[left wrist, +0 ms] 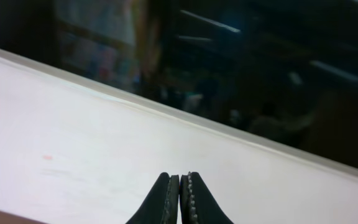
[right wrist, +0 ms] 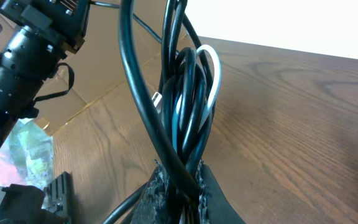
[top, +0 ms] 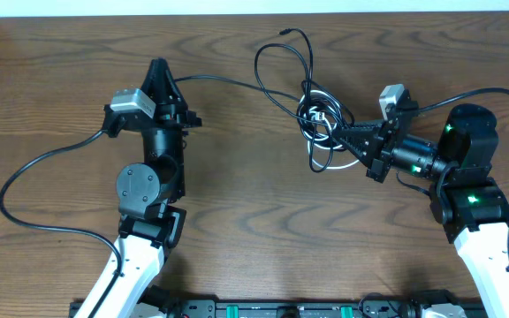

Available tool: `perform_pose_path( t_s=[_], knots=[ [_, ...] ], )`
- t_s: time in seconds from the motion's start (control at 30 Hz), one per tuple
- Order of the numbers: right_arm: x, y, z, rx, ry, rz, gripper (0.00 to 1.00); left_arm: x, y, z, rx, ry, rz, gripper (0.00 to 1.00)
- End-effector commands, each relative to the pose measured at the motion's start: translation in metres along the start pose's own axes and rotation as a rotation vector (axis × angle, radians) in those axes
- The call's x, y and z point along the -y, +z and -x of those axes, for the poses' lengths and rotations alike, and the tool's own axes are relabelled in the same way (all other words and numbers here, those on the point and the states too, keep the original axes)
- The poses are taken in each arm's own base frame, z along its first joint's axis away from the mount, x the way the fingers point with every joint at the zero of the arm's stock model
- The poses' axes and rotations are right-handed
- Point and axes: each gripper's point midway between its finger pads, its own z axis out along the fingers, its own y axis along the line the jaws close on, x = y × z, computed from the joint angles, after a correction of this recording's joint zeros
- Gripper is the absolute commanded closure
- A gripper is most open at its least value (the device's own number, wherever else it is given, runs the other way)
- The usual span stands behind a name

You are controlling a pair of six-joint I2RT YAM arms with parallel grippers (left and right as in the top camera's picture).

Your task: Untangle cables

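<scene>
**Item 1:** cables (top: 321,115). A tangled bundle of black cords with one white loop hung above the wooden tabletop (top: 237,203). Slack black loops spread from the bundle toward the far edge.

**Item 2:** right fingers (top: 352,132). They reached into the bundle from its right side, with the arm raised. They were clenched on several black strands, which rose from between them in the wrist view.

**Item 3:** left fingers (left wrist: 174,198). They were well left of the bundle, pressed together on a black cord. The arm was folded, tips aimed at the far edge.
</scene>
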Motion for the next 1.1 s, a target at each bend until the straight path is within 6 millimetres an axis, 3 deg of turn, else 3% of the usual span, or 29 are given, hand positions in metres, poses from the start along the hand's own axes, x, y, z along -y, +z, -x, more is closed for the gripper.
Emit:
perform_pose_path(
  t_s=[0.0, 0.23, 0.37, 0.5, 0.7, 0.97, 1.07],
  knots=[
    [-0.002, -0.002, 0.008, 0.014, -0.034, -0.001, 0.99, -0.034, -0.004, 0.015, 0.049, 0.161, 0.205, 0.92],
    [-0.002, -0.002, 0.008, 0.015, -0.034, -0.002, 0.99, -0.086, -0.023, 0.028, 0.047, 0.355, 0.529, 0.92],
    [-0.002, -0.002, 0.008, 0.015, -0.034, -0.005, 0.99, -0.125, -0.040, 0.041, 0.058, 0.407, 0.741, 0.92],
    [0.002, -0.002, 0.009, 0.018, -0.033, -0.026, 0.99, -0.170, -0.064, 0.061, 0.098, 0.426, 0.967, 0.92],
    [0.010, -0.003, 0.009, 0.021, -0.027, -0.069, 0.99, -0.221, -0.093, 0.091, 0.159, 0.474, 1.170, 0.93],
    [0.028, -0.005, 0.005, 0.014, 0.003, -0.177, 0.99, -0.263, -0.128, 0.121, 0.220, 0.518, 1.350, 0.93],
    [0.028, -0.005, 0.005, 0.015, 0.002, -0.176, 0.99, -0.265, -0.130, 0.122, 0.220, 0.523, 1.363, 0.93]
  ],
)
